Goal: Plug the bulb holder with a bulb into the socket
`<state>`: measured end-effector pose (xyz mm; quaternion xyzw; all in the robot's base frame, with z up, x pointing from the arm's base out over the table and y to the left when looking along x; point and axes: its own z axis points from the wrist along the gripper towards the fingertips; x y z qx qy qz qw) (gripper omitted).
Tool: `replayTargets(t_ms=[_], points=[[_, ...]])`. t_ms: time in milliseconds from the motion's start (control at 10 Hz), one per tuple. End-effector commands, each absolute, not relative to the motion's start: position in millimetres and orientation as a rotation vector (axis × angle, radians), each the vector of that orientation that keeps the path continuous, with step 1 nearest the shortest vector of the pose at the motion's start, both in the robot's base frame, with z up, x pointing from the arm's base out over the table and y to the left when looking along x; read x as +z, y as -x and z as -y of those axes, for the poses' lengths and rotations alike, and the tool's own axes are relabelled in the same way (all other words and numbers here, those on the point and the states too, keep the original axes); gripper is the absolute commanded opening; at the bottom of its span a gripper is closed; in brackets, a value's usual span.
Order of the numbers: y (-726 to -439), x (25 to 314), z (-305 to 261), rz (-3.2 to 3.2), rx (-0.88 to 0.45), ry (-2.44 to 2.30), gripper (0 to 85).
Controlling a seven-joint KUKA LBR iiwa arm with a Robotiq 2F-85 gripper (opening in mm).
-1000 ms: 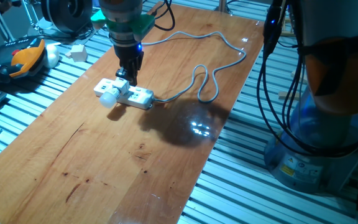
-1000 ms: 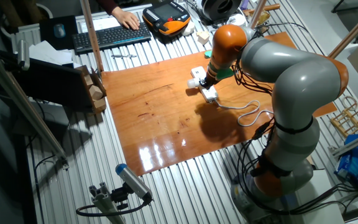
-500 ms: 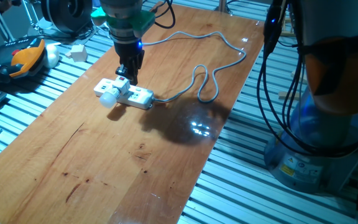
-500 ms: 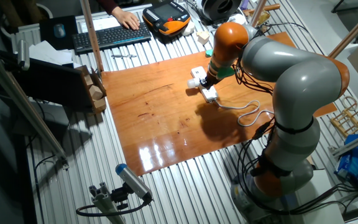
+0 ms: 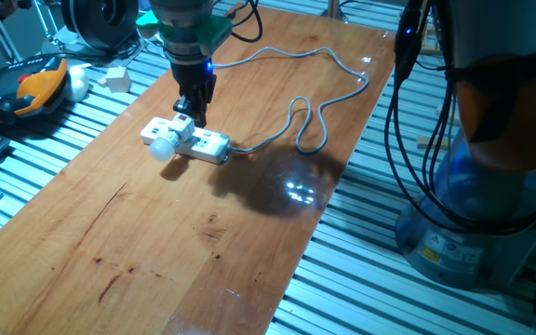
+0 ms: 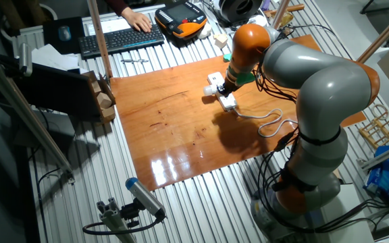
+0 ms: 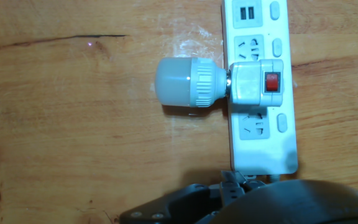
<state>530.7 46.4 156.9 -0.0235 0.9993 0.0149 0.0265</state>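
The bulb holder [image 7: 257, 82], white with a red switch, sits plugged into the socket [image 7: 263, 143], a long white power strip. Its frosted bulb [image 7: 182, 83] sticks out sideways over the wood. In one fixed view the holder [image 5: 180, 131] stands on the strip [image 5: 210, 144], and my gripper [image 5: 194, 112] hangs just above it, not touching. Nothing grips the holder in the hand view, where only the dark gripper body shows at the bottom edge. In the other fixed view the gripper [image 6: 227, 85] is over the strip [image 6: 227, 102]. The jaws are shut and empty.
The strip's grey cord [image 5: 310, 121] loops across the wooden tabletop [image 5: 156, 242] toward the far right. An orange-black pendant [image 5: 35, 88] and a small white cube [image 5: 116, 77] lie off the board at the left. A keyboard [image 6: 120, 39] with a person's hand is beyond the table.
The gripper has lifted slightly off the bulb holder. The holder and strip have not moved.
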Motion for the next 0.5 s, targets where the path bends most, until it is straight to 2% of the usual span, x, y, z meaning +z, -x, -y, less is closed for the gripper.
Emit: replayTargets(t_ms=[0,400], points=[[-530.5,157.0,-46.3,-3.084,0.041,0.073,0.0],[-530.5,157.0,-46.1,-3.081,0.033,0.080,0.0]])
